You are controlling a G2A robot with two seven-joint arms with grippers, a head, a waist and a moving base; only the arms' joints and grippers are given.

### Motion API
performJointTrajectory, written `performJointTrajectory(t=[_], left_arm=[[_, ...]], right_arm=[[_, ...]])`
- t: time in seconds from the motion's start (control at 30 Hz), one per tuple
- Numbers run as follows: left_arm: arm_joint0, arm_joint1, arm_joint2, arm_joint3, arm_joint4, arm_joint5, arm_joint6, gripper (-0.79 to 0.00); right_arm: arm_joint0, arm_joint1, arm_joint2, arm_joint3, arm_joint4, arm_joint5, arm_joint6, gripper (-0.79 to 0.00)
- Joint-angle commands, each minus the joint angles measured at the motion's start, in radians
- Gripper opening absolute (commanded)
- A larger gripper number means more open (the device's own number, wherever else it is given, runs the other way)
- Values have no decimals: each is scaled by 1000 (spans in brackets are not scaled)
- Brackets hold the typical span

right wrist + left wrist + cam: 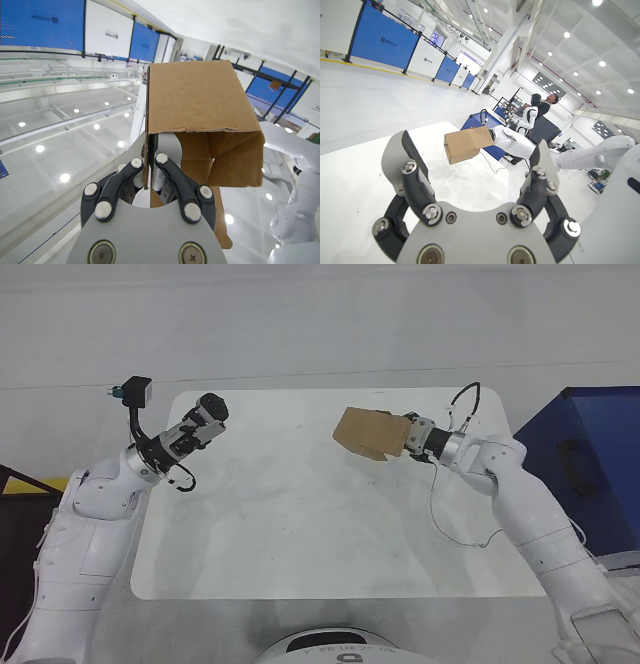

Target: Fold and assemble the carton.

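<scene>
White table is standing beside one blue cabinet. One carton is hanging over its far right part, right gripper clamping a carton wall; left gripper is hovering spread, well apart.

Short dark word beside a round logo mark, at mid-height on the blue partition panel in the left wrist view. Same mark and word in dark print on the white partition panel next along the row. Rows of tiny white characters across the upper part of that blue panel, too small to read. Purple-lit wall screen farther back, lettering illegible. In the right wrist view, logo and word upside down on a blue board and on the pale board beside it. Small dark print at the edge of a far white board, cut off.
</scene>
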Motion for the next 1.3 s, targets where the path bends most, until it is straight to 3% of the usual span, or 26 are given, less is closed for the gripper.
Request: performJointTrajectory(t=[0.0,0.1,0.2,0.27,0.4,0.43,0.47,0.5,0.53,0.57,0.63,0.8,0.97,1.13,1.27], left_arm=[[0,0,0,0,0,0,0,0],[0,0,0,0,0,0,0,0],[0,0,0,0,0,0,0,0],[0,0,0,0,0,0,0,0],[0,0,0,0,0,0,0,0],[0,0,0,0,0,0,0,0],[0,0,0,0,0,0,0,0],[0,0,0,0,0,0,0,0],[0,0,0,0,0,0,0,0],[0,0,0,0,0,0,0,0],[0,0,0,0,0,0,0,0],[0,0,0,0,0,0,0,0],[0,0,0,0,0,0,0,0],[0,0,0,0,0,0,0,0],[0,0,0,0,0,0,0,0]], right_arm=[[-60,16,70,-111,15,-14,-237,-785],[-128,31,139,-262,134,-64,-643,-785],[-130,37,169,-350,280,-141,-968,-785],[-106,37,171,-376,341,-184,-1093,-785],[-57,29,132,-373,450,-242,-1216,-785],[-44,27,123,-361,479,-265,-1246,-714],[-29,25,112,-346,499,-293,-1278,-496],[-10,23,99,-335,505,-312,-1302,-388],[10,19,86,-323,509,-327,-1304,-154],[30,15,73,-307,512,-341,-1291,-80],[65,8,45,-272,501,-350,-1268,-12],[99,-1,15,-243,498,-322,-1197,0],[73,7,64,-281,464,-266,-1086,0],[-25,31,128,-396,85,-49,-728,0],[-130,48,159,-449,-381,-108,-416,-28]])
